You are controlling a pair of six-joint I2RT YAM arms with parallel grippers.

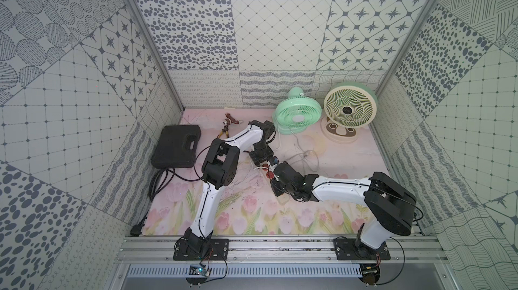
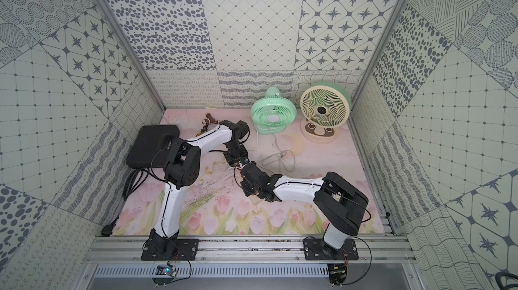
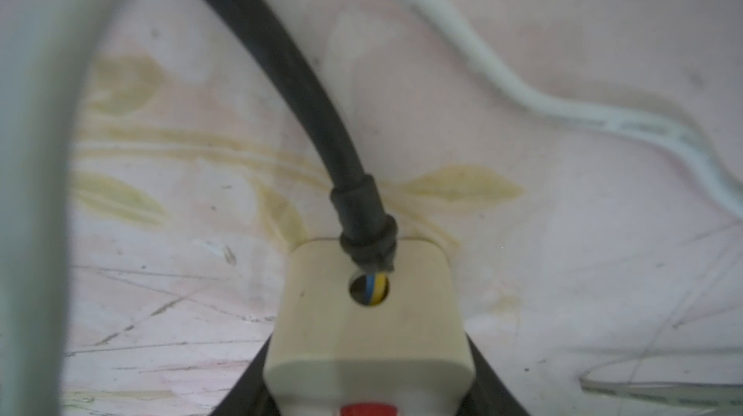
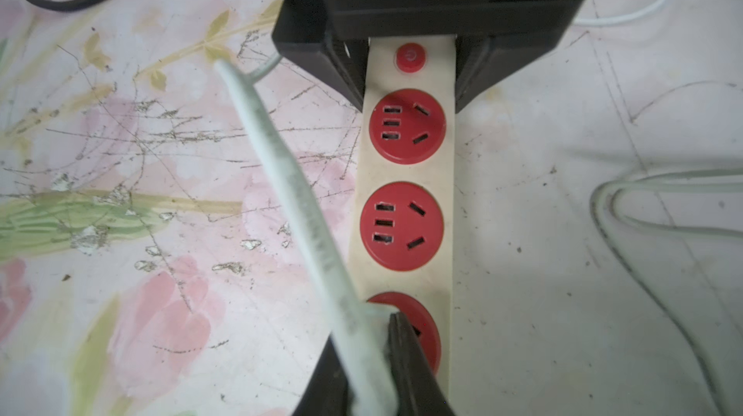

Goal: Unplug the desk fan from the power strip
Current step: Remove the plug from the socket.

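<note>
Bench (image 1: 252, 213) with pink tulip print, scratched and scuffed. Power strip (image 4: 408, 172) lies flat at mid-bench, between the two arms' ends and mostly hidden under them in both top views. It is a long, narrow cream-beige bar. A small round red switch (image 4: 410, 57) sits at one end, then round red sockets in a row. Three are in view, and the first (image 4: 407, 126) and second (image 4: 402, 226) are empty. Right hand (image 4: 374, 361) is over the third socket (image 4: 424, 327), fingers clamped tight on a white plug (image 4: 376, 325). Its white cord (image 4: 281, 152) rises slantwise away. Cannot tell whether the prongs are seated. Left hand (image 4: 411, 88) is closed on the strip's switch end, one black finger against each long side. In the left wrist view that end face (image 3: 370, 333) is rounded and slightly grubby. A black cord (image 3: 305, 84) leaves it through a ribbed collar, and blue and yellow wire shows in a round hole just below the collar. Loose white cord loops (image 1: 305, 157) lie just beyond the strip. A black case (image 1: 176, 145) sits at the bench's left side, with pliers (image 1: 224, 131) to the right of it. At the far right stand a mint-green fan (image 1: 298, 114) and, beside it, a cream fan (image 1: 349, 109), both upright near the back wall.
</note>
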